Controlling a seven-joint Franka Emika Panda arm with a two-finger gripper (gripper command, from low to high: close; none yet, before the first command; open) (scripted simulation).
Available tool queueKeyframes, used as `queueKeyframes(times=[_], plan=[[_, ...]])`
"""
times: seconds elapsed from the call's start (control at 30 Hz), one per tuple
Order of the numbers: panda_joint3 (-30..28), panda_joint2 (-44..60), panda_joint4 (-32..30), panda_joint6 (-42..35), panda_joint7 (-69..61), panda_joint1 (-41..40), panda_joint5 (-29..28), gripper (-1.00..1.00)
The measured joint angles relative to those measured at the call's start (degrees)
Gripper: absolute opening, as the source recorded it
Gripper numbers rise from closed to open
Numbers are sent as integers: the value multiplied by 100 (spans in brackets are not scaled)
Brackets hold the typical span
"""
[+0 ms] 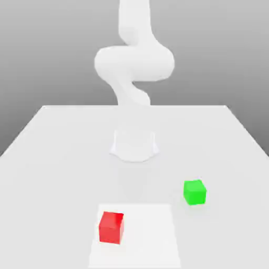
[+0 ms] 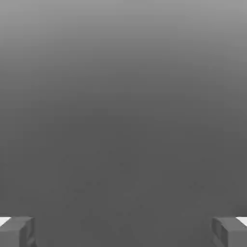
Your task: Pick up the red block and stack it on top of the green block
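Red block [image 1: 111,227] sits near the bench's [image 1: 52,147] front edge, well apart from the green block [image 1: 195,192]; it looks like a rigid, light cube, so pinch 2 opposite flat faces. Your gripper [image 2: 123,231] is spread wide, fingertips [image 2: 17,230] apart, holding and touching nothing, probably high above the bench.

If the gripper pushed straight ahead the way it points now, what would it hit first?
Nothing, as far as shown: between the open gripper's fingertips the hand view has just plain grey background, though depth there is unclear.
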Motion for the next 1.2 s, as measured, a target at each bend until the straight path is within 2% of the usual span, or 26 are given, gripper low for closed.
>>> queueKeyframes(times=[0.67,0.87,0.9,1.1,1.2], plan=[[-312,4194,-1837,2193,34,-338,58,0],[-202,5440,-1822,3156,-90,-431,234,0],[-169,5633,-1795,3321,-110,-457,261,-100],[-149,5729,-1781,3403,-109,-474,261,-100],[-187,5374,-1835,3100,-65,-450,201,-100]])
